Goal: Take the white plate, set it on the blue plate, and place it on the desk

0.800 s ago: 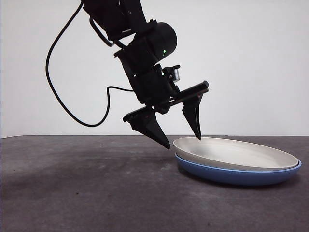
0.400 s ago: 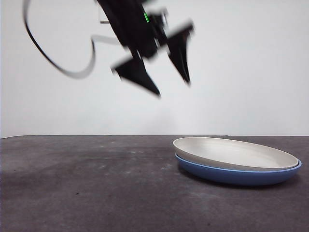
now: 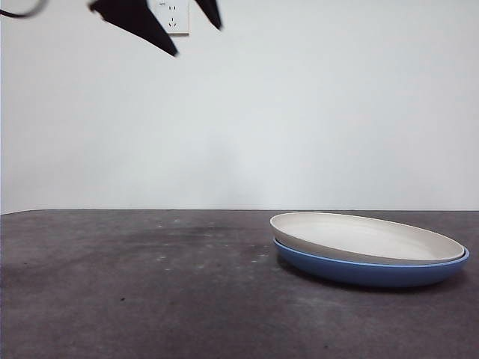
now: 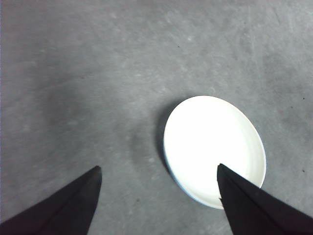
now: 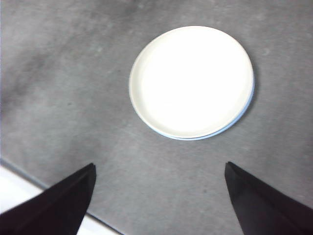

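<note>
The white plate (image 3: 367,235) lies nested on the blue plate (image 3: 359,271) at the right of the desk (image 3: 150,284); only the blue rim shows beneath it. My left gripper (image 3: 197,41) is high at the top left, open and empty, far above the plates. In the left wrist view the white plate (image 4: 212,147) lies well below the open left gripper (image 4: 159,168). My right gripper (image 5: 160,165) also hangs open and empty, high over the white plate (image 5: 190,81), with a sliver of the blue plate (image 5: 244,110) showing.
A wall socket (image 3: 178,19) sits on the pale wall behind the desk. In the right wrist view the desk's edge, with a white strip (image 5: 19,196) beyond it, runs near one jaw. Bare desk surface spreads left of the plates.
The gripper that stood open at the white plate's left rim has risen up and left, almost out of the front view. The stacked plates have stayed put.
</note>
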Available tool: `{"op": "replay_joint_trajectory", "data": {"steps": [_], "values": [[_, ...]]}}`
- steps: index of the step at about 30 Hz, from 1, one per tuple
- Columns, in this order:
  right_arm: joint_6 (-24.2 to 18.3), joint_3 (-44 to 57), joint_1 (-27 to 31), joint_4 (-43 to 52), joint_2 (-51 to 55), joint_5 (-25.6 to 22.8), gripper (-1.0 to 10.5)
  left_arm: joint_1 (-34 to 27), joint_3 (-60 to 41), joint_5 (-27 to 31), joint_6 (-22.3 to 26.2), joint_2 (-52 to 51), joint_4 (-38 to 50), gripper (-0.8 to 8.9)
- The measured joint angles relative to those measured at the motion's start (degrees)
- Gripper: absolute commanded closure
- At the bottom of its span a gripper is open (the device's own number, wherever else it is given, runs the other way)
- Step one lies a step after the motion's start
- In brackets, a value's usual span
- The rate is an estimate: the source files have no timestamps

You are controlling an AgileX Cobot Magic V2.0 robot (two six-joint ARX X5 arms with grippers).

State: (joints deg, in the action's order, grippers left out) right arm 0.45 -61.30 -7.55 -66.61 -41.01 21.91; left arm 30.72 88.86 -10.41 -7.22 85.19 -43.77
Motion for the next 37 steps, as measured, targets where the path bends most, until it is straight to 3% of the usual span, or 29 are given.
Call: {"op": "replay_joint_trajectory", "data": {"steps": [5, 11, 17, 28, 34, 37], "values": [[0.0, 0.0, 0.0, 0.0, 0.0, -1.1, 5.2, -1.2, -9.8, -2.3, 1.3, -7.6, 0.0, 4.37], [0.0, 0.0, 0.0, 0.0, 0.0, -1.1, 5.2, -1.4, -21.5, -13.7, 3.4, -16.3, 0.2, 4.40], [0.0, 0.0, 0.0, 0.0, 0.0, -1.1, 5.2, -1.3, -26.2, -22.5, 5.9, -21.4, -2.0, 4.40], [2.1, 0.0, 0.0, 0.0, -0.1, -1.5, 5.2, -1.3, -26.3, -22.6, 7.0, -22.2, -2.1, 4.40], [4.7, 0.0, 0.0, 0.3, -2.9, -10.6, 5.2, -1.3, -26.3, -22.6, 7.0, -22.2, -2.1, 4.40], [5.4, 0.1, 0.1, 3.7, -6.4, -11.5, 5.2, -1.3, -26.3, -22.6, 7.3, -22.2, -2.1, 4.40]]}}
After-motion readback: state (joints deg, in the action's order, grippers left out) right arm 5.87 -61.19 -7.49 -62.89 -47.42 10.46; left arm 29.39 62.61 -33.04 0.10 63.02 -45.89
